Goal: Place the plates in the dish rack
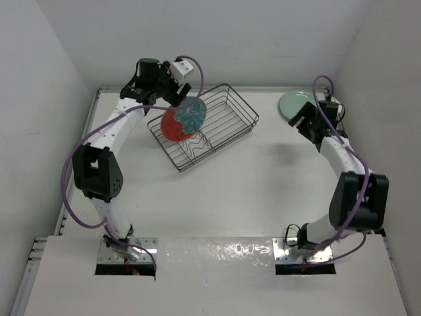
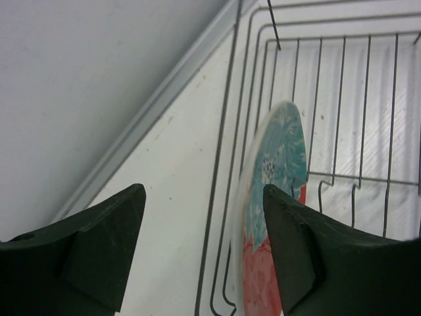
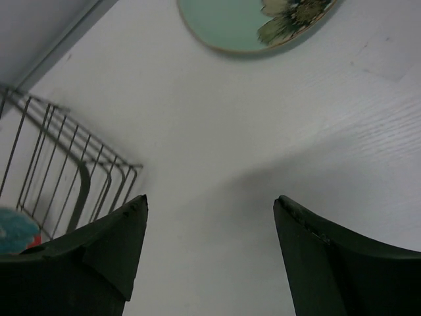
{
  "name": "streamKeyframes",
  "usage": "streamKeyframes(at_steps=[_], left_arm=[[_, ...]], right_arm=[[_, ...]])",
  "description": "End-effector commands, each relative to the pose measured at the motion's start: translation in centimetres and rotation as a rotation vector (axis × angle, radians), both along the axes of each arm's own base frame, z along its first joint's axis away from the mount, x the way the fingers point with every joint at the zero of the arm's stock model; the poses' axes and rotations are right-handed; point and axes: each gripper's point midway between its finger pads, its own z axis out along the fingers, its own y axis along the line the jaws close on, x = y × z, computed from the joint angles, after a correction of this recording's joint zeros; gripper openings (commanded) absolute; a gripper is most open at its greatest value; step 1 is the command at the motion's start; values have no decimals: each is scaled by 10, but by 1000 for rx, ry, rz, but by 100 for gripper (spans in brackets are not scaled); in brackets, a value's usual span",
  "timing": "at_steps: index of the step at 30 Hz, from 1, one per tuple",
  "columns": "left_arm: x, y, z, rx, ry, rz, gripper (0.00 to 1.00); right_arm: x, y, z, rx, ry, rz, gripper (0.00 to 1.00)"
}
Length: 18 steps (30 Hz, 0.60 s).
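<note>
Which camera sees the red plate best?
The top view: the red plate shows nearly whole, standing in the rack. The left wrist sees it edge-on, partly cut off; the right wrist catches only a corner sliver.

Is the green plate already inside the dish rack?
No, the green plate lies flat on the table, well apart from the dish rack.

no readable text, no labels — no numbers
</note>
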Motion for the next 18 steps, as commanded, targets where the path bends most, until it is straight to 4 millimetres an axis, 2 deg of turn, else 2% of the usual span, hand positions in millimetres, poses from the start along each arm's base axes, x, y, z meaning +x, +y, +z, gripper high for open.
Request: streamKeyframes(at_steps=[1, 2, 5, 6, 8, 9, 10, 12, 13, 18], left_arm=[[13, 1, 41, -64, -65, 41, 72], [14, 1, 50, -75, -76, 48, 72], [12, 1, 61, -87, -64, 61, 73], [10, 1, 60, -86, -44, 63, 74], [8, 1, 69, -101, -42, 65, 74], [6, 2, 67, -102, -24, 68, 74], [5, 2, 72, -122, -20, 76, 74], [3, 1, 71, -139, 0, 75, 74], [2, 1, 71, -157, 13, 78, 74], [5, 0, 74, -198, 35, 85, 74]], right_arm=[[45, -32, 14, 31, -70, -212, 75], [52, -38, -5, 37, -42, -251, 73], [72, -59, -23, 154, -91, -404, 70], [77, -62, -48, 214, -66, -464, 68], [93, -75, -55, 238, -103, -519, 66], [96, -80, -77, 230, -72, -543, 66], [109, -89, -70, 208, -100, -565, 66], [120, -98, -76, 157, -94, -562, 68], [132, -103, -79, 143, -98, -567, 68], [144, -127, -100, 168, -107, -656, 68]])
